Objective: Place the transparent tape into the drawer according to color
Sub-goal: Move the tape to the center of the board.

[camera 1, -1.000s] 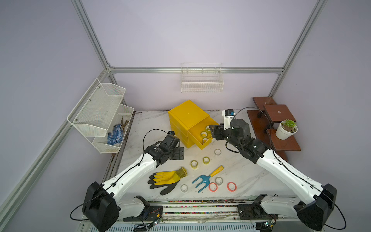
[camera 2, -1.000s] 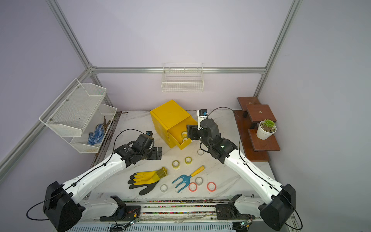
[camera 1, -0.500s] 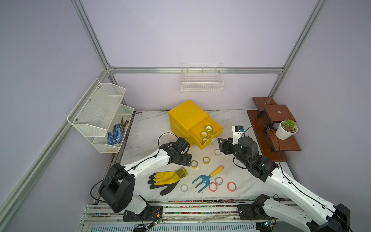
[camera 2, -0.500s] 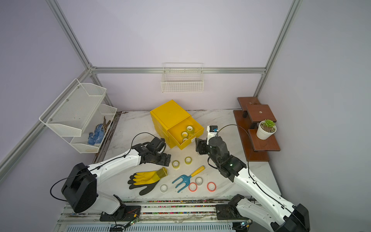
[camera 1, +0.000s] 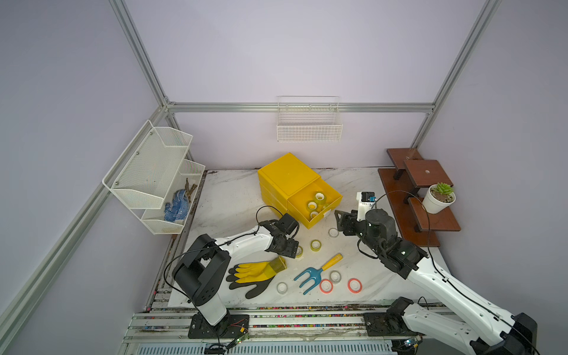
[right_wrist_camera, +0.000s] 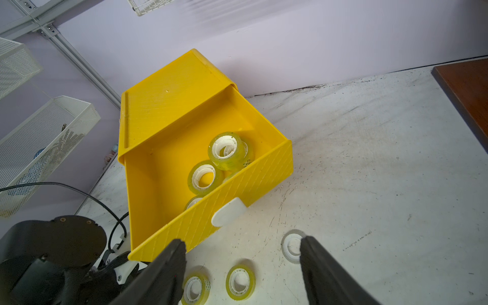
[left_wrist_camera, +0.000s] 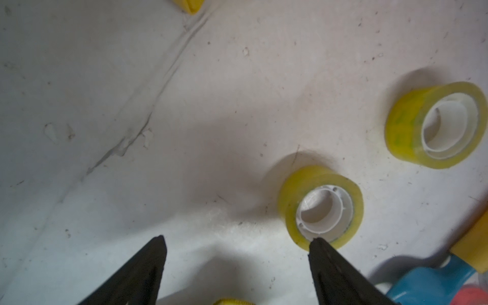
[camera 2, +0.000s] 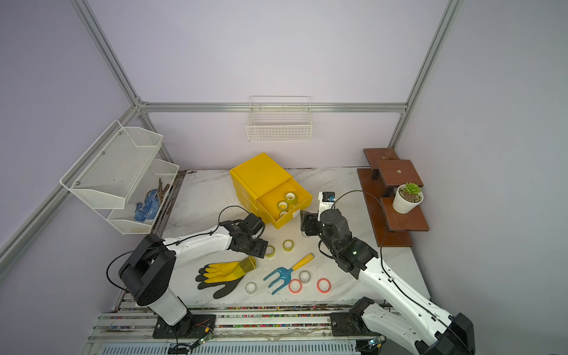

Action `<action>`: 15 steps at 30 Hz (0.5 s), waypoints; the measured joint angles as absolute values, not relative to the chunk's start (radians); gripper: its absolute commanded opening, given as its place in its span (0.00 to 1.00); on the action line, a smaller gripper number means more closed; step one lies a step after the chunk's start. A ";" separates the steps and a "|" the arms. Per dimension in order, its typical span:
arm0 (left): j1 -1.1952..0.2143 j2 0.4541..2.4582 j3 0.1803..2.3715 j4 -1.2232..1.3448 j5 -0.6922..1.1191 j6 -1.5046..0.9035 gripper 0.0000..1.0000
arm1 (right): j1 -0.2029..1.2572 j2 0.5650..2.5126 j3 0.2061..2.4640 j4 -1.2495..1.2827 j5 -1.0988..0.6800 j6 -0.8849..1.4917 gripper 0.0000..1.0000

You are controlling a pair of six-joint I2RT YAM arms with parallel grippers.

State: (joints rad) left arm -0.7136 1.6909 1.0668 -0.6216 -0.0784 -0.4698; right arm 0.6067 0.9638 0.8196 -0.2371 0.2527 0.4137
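Jaws of left gripper (left_wrist_camera: 237, 239) stand wide beside a yellow roll (left_wrist_camera: 320, 207); right gripper (right_wrist_camera: 241, 241) wide, empty, before open drawer (right_wrist_camera: 184, 224).

No legible text, label, brand, number or sign on anything in any view.

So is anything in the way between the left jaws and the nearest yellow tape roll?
Nothing visible: the left jaws stand open at the small yellow-tinted see-through tape roll, only bare white marble tabletop between them.
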 measured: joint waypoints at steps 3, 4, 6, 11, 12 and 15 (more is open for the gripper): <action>-0.716 1.714 1.091 -0.618 -0.079 -0.467 0.85 | 0.607 0.962 0.820 -0.239 0.256 0.413 0.73; -0.716 1.721 1.096 -0.618 -0.080 -0.467 0.84 | 0.607 0.960 0.820 -0.240 0.257 0.413 0.73; -0.716 1.741 1.106 -0.627 -0.089 -0.467 0.80 | 0.607 0.957 0.820 -0.240 0.259 0.411 0.73; -0.716 1.762 1.114 -0.655 -0.119 -0.471 0.75 | 0.606 0.949 0.820 -0.241 0.273 0.409 0.73; -0.716 1.762 1.114 -0.662 -0.130 -0.476 0.73 | 0.606 0.947 0.820 -0.241 0.276 0.409 0.73; -0.716 1.759 1.114 -0.685 -0.169 -0.498 0.73 | 0.606 0.946 0.820 -0.241 0.279 0.409 0.73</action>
State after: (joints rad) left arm -0.7162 1.7588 1.1137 -0.6853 -0.1692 -0.4984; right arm 0.6064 0.9459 0.8196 -0.2405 0.2790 0.4091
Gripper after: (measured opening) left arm 0.730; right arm 0.732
